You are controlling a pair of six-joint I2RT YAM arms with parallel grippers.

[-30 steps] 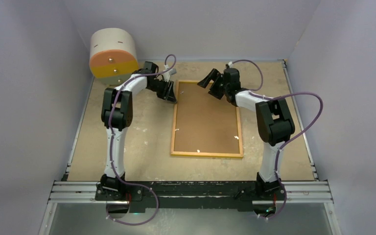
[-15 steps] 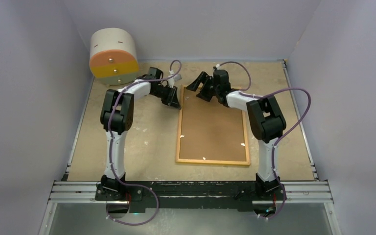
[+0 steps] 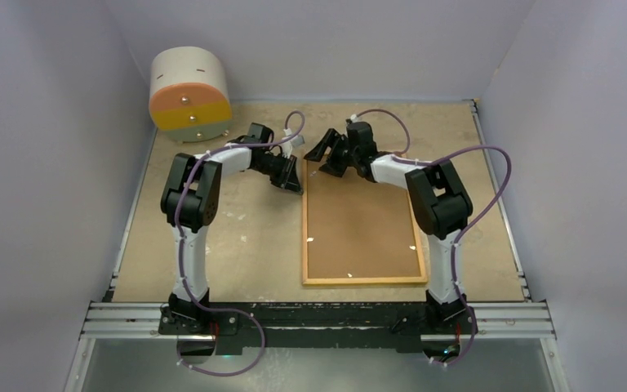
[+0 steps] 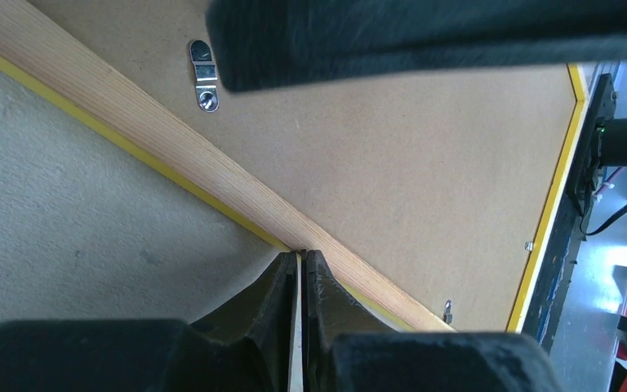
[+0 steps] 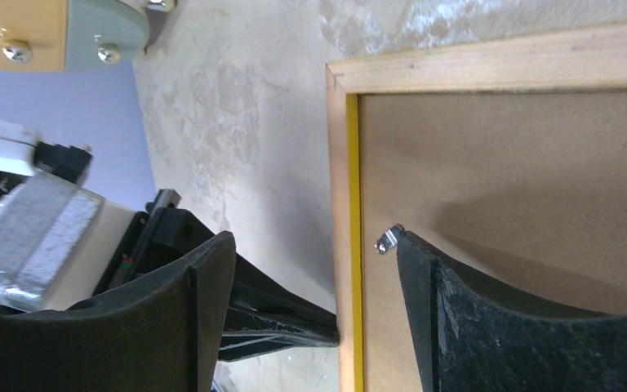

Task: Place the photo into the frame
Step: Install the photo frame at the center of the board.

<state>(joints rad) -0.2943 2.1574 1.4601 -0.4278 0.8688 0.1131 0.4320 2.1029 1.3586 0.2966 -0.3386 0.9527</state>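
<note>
One frame (image 3: 363,280) lies flat on the table (image 3: 237,237), back side up, a little right of the middle, its long sides running from near to far. Its wood-coloured rim shows a thin yellow line along the outer edge. One brown backing board (image 3: 363,220) fills it. From above, three small metal clips show as bright specks on the board. A fourth clip (image 5: 386,239) sits near the far left corner.

Two arms reach in, both meeting at that far left corner. The left gripper (image 3: 294,175) is at the frame's left long edge. In its wrist view the two fingers (image 4: 273,302) press nearly together, with only a thin pale line between them, and their tips touch the yellow edge. They clamp the frame's edge.

The right gripper (image 3: 326,155) hangs over the same corner with its jaws spread wide and empty. One finger (image 5: 457,327) is over the board by the clip, and the other is out past the rim, above bare table.

One small rounded chest of drawers with an orange-and-yellow face stands at the far left corner of the table, well apart from the frame.
</note>
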